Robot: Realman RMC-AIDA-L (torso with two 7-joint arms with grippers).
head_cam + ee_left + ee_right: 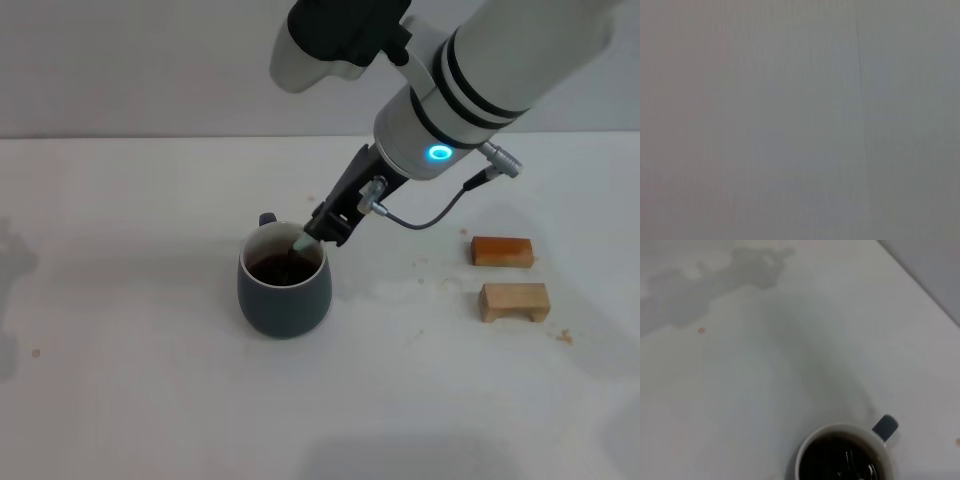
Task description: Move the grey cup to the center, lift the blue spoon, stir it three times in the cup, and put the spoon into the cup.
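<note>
The grey cup (284,292) stands upright near the middle of the white tabletop (130,400), its small handle turned toward the far side and dark liquid inside. The right tool (322,230) hangs just over the cup's rim on the robot's right, closed on the pale handle of the blue spoon (299,246). The spoon's long axis slants down and to the robot's left, bowl end sunk in the liquid. Two wooden blocks (513,301) lie close together to the right.

Head view looks down; right wrist hovers close above the shared grey cup (285,290); left wrist faces blankness.
</note>
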